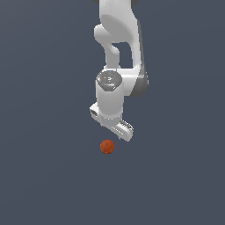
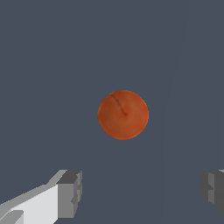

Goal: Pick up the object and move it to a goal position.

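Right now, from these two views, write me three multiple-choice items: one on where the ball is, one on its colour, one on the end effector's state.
1. Where is the ball relative to the end effector?
A. Clamped between the fingers
B. Lying free, untouched by the fingers
C. Resting on top of the arm

2. What colour is the ball?
A. Orange-red
B. Green
C. Blue

3. What state is the end effector in?
A. Shut on the ball
B. Shut with nothing in it
C. Open

Answers:
1. B: in the wrist view the ball sits apart from both fingers, and the exterior view shows it apart from the end effector.
2. A: both views show it orange-red.
3. C: the wrist view shows the fingers spread wide, with a gap broader than the ball.
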`<control>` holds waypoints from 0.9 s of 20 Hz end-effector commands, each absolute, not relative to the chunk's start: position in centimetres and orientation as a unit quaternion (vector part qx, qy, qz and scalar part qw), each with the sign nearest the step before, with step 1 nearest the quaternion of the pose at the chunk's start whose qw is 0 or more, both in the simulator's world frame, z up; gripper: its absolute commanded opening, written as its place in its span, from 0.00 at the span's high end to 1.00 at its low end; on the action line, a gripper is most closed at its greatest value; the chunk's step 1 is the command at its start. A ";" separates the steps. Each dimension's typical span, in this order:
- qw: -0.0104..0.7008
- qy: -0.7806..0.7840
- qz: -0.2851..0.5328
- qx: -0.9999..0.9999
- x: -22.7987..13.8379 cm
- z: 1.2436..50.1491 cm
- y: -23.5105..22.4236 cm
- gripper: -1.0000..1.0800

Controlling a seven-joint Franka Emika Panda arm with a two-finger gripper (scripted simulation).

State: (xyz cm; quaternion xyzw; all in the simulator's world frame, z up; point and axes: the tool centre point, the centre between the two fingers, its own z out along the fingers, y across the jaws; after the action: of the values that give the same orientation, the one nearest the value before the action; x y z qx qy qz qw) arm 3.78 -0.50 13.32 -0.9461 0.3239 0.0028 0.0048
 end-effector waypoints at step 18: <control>0.002 0.576 0.003 -0.817 6.2 10.9 -2.0 0.04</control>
State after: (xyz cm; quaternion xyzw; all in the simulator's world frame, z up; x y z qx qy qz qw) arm 6.00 -1.90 11.06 -0.8299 0.5579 0.0037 0.0025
